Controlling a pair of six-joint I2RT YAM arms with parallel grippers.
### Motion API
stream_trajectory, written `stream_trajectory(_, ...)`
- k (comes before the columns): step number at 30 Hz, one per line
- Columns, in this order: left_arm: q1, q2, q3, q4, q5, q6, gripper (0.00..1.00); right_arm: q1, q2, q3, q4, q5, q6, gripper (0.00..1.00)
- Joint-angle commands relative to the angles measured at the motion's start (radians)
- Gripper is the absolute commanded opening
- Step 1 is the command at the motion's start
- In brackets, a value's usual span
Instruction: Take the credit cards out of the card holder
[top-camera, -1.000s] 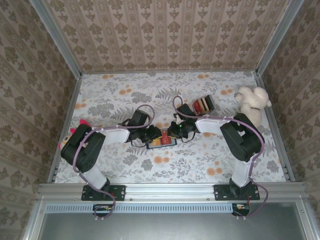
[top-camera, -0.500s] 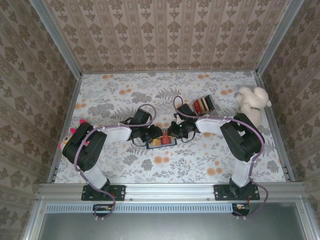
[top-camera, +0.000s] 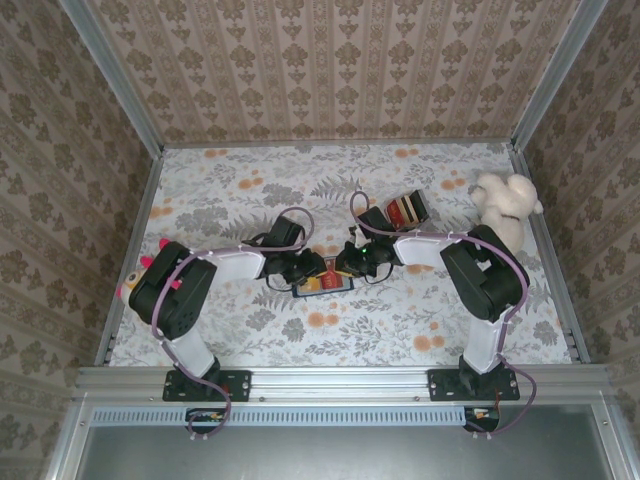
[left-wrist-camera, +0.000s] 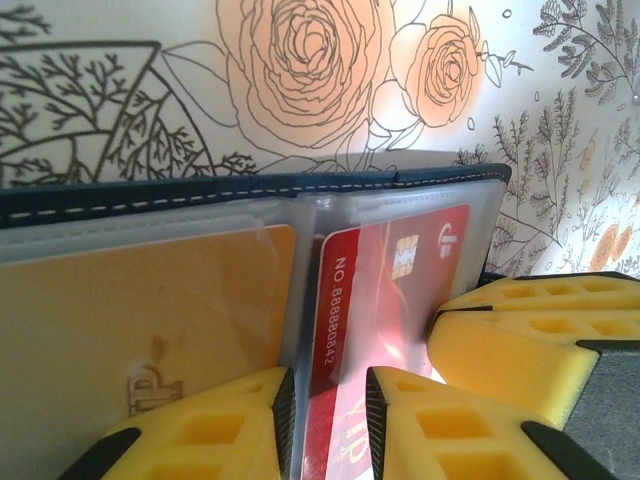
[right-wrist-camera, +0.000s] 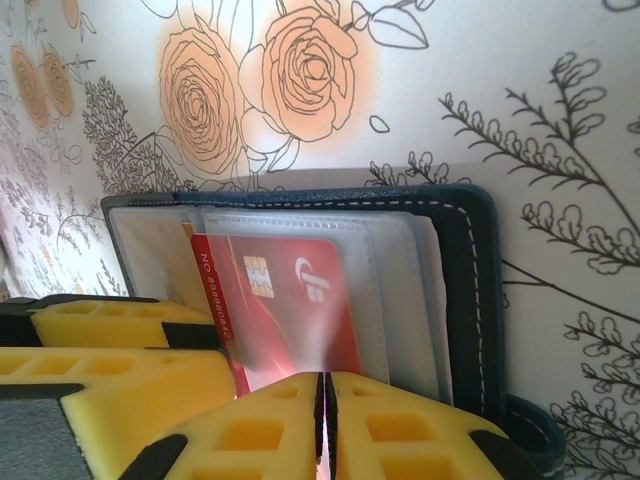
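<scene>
Card holder lies open on the tabletop just ahead of our right hand, pressed together on the near edge of the holder's clear sleeve, long axis running left to right, while our left hand sits slightly spread astride it.

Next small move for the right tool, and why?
Probably keep the right tool still and shut, holding the card holder while the left tool draws the red card out of its clear sleeve. Its jaws look shut on the near edge of the holder's sleeve, most of the card sits inside the card holder, and the left tool, jaws slightly apart, is at the sleeve and may grip the card.
</scene>
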Motion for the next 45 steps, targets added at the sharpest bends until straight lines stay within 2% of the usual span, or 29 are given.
stream_trajectory(1, 0.004, 0.029, -0.024, 0.061, 0.046, 0.011, 0.26, 0.002, 0.082, -0.049, -0.074, 0.039, 0.012, 0.14)
stream_trajectory(5, 0.016, 0.022, -0.043, 0.104, 0.069, 0.002, 0.22, 0.002, 0.086, -0.05, -0.078, 0.042, 0.009, 0.13)
stream_trajectory(11, 0.033, -0.013, -0.061, 0.077, 0.054, 0.023, 0.17, 0.0, 0.083, -0.048, -0.099, 0.072, 0.0, 0.13)
stream_trajectory(23, 0.062, -0.066, -0.113, 0.111, 0.075, 0.049, 0.0, -0.004, 0.08, -0.047, -0.12, 0.098, -0.012, 0.13)
stream_trajectory(35, 0.082, -0.122, -0.135, 0.037, 0.056, 0.088, 0.0, -0.006, 0.066, -0.042, -0.131, 0.11, -0.03, 0.13)
stream_trajectory(43, 0.094, -0.206, -0.145, -0.071, 0.021, 0.135, 0.0, -0.006, -0.03, 0.023, -0.132, 0.079, -0.096, 0.15)
stream_trajectory(45, 0.1, -0.23, -0.151, -0.081, 0.023, 0.146, 0.0, 0.004, -0.052, 0.037, -0.13, 0.074, -0.128, 0.2)
